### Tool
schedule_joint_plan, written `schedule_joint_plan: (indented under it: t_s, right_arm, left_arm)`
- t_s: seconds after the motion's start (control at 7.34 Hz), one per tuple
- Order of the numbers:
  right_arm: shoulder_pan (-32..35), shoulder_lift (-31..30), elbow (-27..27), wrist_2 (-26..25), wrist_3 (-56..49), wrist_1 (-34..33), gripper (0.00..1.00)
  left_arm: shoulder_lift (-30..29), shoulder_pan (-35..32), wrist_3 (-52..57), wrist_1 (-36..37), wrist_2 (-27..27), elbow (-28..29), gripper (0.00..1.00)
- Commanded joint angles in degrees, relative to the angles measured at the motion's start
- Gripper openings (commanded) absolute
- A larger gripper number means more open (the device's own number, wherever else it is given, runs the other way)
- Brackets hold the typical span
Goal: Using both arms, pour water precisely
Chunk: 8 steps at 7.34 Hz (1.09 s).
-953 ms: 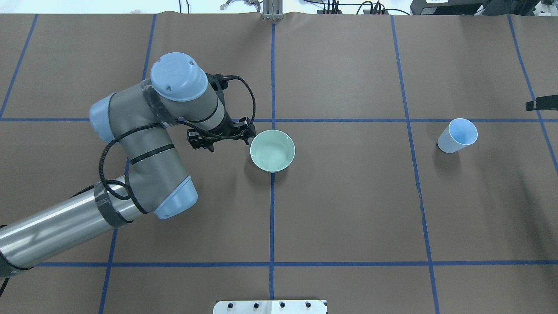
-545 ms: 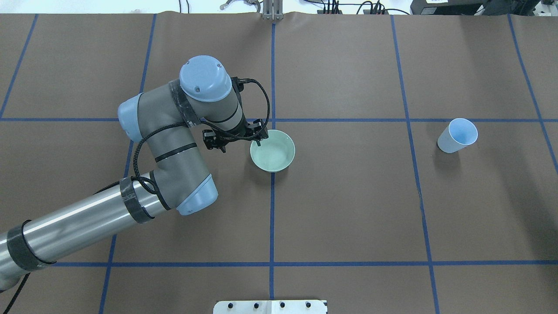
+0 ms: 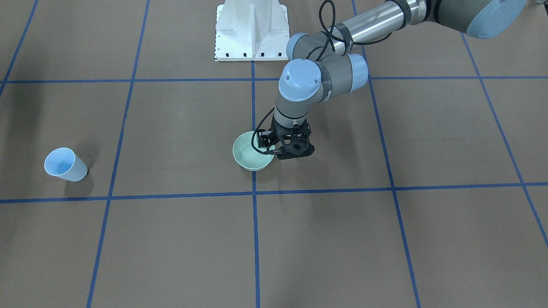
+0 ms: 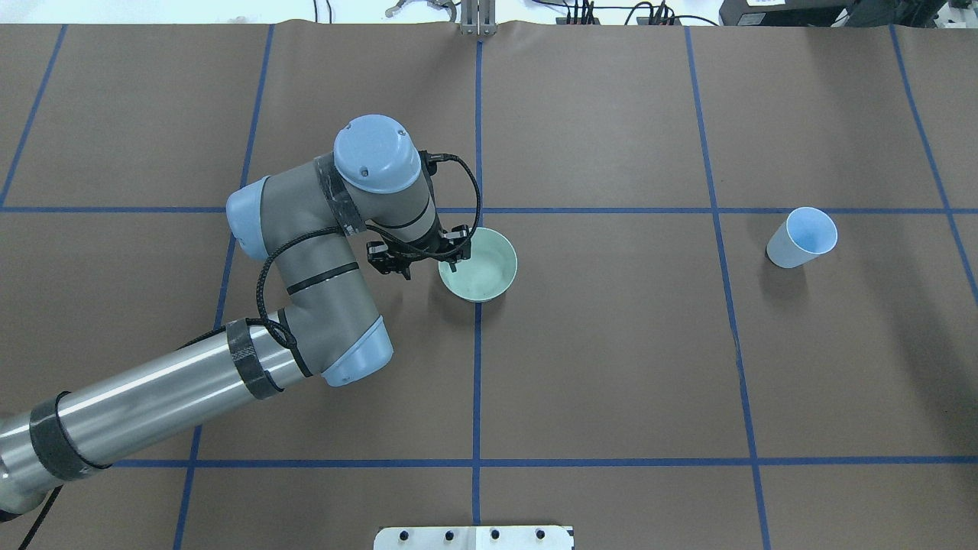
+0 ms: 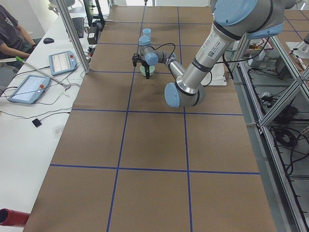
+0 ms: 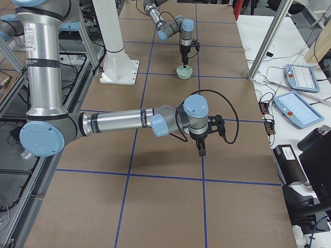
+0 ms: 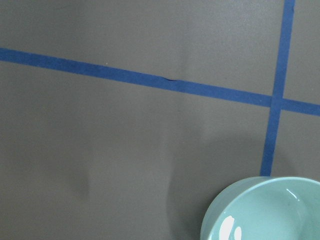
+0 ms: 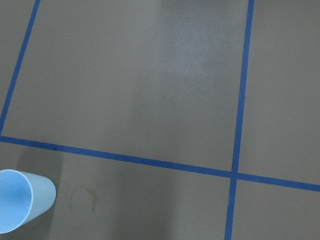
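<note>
A pale green bowl (image 4: 483,267) stands at the table's middle and also shows in the front view (image 3: 250,155) and the left wrist view (image 7: 270,210). My left gripper (image 4: 432,263) is open and straddles the bowl's left rim, one finger inside and one outside. White glints show in the bowl; I cannot tell whether water is in it. A light blue cup (image 4: 802,237) stands upright at the far right. My right gripper (image 6: 200,149) shows only in the exterior right view, pointing down above the table; I cannot tell whether it is open or shut. The cup sits at the bottom left of the right wrist view (image 8: 20,206).
Brown paper with blue tape lines (image 4: 477,382) covers the table. The white pedestal (image 3: 251,30) stands at the robot's edge. Tablets and cables (image 5: 36,87) lie on the operators' bench beside the table. A faint ring stain (image 8: 82,199) marks the paper next to the cup.
My left arm has moved right and its gripper has come from beside the bowl onto its left rim. The dark part at the right edge one second ago has left the overhead view.
</note>
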Motion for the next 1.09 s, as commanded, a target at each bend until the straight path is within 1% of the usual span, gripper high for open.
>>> schedule_joint_plan:
  t_s: [0.0,0.14,0.27,0.41,0.54,0.68,0.95]
  right_arm:
    - [0.4,0.6,0.1,0.4,-1.0,-1.4,0.99]
    - [0.5,0.6,0.3,0.6,-1.0,-1.4,0.99]
    - [0.9,0.8,0.3,1.4,-1.0,-1.4,0.99]
    - [0.9,0.9,0.2,1.5,-1.0,-1.4,0.99]
    - [0.9,1.4,0.1,1.4,-1.0,-1.4,0.99]
    - [0.9,1.4,0.1,1.4,-0.3,-1.4,0.99]
    - [0.9,1.4,0.2,1.3,-0.2,-1.4,0.99]
  left_arm:
    - [-0.1,1.5,-1.1,-3.6,0.0,2.1,0.25]
    - [-0.1,1.5,-1.4,-4.1,0.0,2.0,0.0]
    - [-0.2,0.8,-1.4,-4.2,-0.3,1.1,0.0]
    - [-0.2,-1.6,-1.3,-4.1,-0.8,-1.4,0.0]
    - [0.8,-5.2,-1.0,-3.4,-4.4,-5.0,0.0]
    - [6.9,-9.1,0.0,-3.9,-10.6,-8.8,0.0]
    - [23.4,-12.8,13.8,-4.2,-11.5,-19.6,0.0]
